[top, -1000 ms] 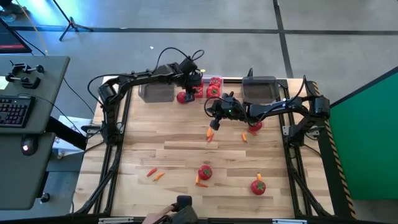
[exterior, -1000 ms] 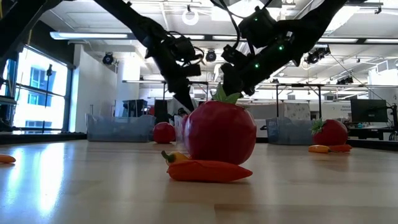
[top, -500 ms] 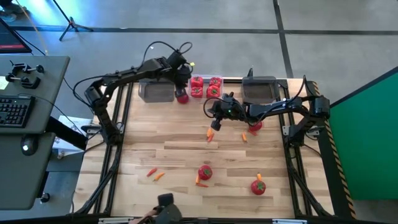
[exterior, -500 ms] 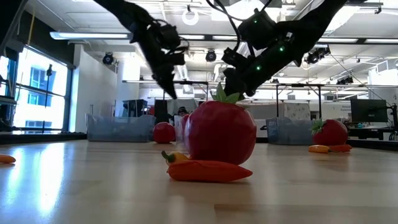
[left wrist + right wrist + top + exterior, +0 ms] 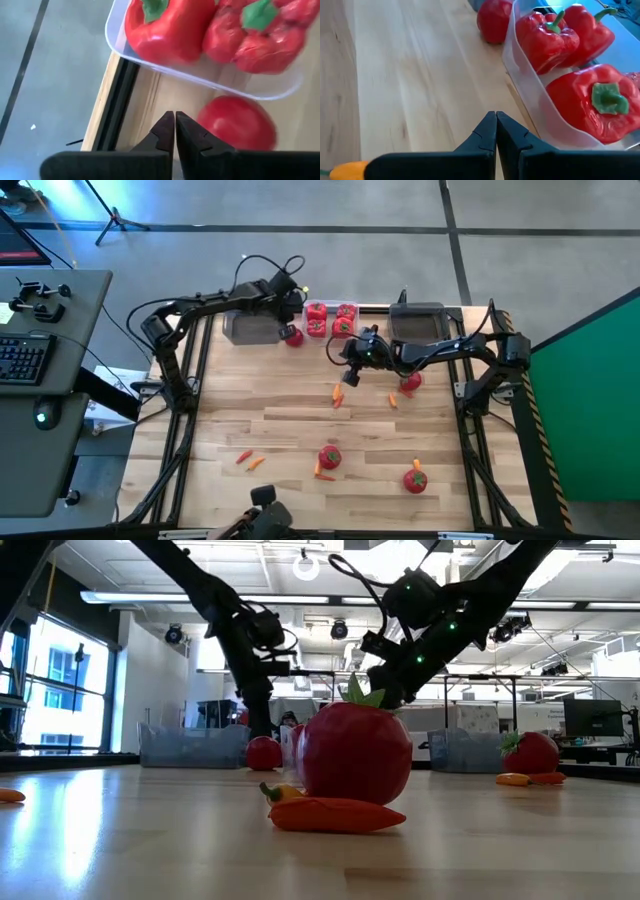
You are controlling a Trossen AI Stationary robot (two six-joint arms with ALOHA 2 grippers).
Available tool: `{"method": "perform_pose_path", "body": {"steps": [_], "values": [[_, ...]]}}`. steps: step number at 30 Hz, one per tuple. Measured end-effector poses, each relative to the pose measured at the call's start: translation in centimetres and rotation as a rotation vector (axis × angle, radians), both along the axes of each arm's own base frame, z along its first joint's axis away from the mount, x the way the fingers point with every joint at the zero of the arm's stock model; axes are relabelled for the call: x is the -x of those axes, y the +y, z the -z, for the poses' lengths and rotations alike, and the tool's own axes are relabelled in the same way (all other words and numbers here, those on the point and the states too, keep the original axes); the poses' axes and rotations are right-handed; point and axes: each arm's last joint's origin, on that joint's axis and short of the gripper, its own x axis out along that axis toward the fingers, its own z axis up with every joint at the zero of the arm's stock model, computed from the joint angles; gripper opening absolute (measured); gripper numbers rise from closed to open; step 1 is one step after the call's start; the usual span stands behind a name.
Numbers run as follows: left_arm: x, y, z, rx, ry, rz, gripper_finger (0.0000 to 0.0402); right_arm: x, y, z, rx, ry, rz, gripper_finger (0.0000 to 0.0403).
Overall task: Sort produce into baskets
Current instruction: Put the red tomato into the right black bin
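Now left claw (image 5: 174, 125) empty beside tomato (image 5: 236, 123)

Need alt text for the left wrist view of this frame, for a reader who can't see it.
The left gripper, fingers shut and empty, points at a round red tomato lying on the wooden table just outside a clear bin. The bin holds red bell peppers with green stems. To one side the table's edge gives way to grey floor.
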Motion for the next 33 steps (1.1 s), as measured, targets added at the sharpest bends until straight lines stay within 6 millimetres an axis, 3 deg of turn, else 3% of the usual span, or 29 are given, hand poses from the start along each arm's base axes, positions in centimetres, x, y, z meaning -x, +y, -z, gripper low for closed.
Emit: {"method": "perform_pose_path", "body": {"steps": [18,33], "values": [[-1.3,-3.8,1.7,0.084,0.118,0.1,0.0,0.2,-0.2,0.2,-0.009,0.027,0.007,0.0],[-1.3,-6.7,1.4,0.177,0.197,0.092,0.0,0.3,0.0,0.4,-0.038,0.047,-0.02,0.0]]}}
